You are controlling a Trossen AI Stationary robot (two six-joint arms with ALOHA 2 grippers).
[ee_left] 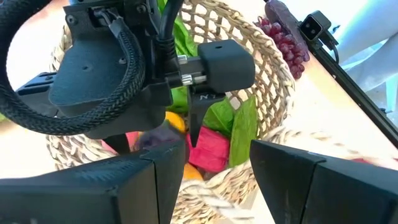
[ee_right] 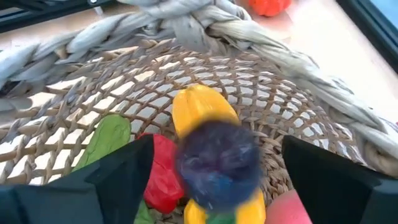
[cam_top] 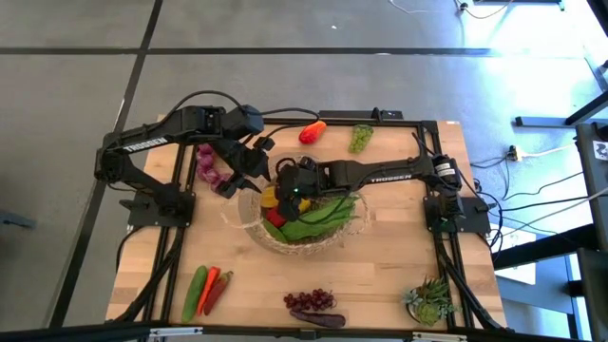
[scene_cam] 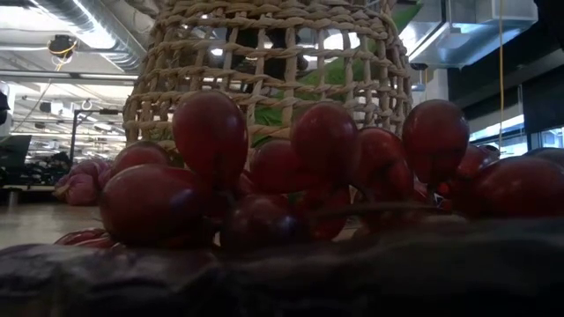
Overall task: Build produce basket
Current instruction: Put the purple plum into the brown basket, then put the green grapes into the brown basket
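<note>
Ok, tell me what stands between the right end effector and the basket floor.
Some produce. The right end effector hangs open inside the basket, a dark purple piece between its fingers, directly above the yellow pepper on the weave.

I count one wicker basket (cam_top: 249,220) at centre frame, two dark arms, two grape bunches, purple (cam_top: 311,300) at bottom and green (cam_top: 360,138) at top, one red pepper (cam_top: 312,132) beside it, one potted plant (cam_top: 429,301) lower right.
</note>
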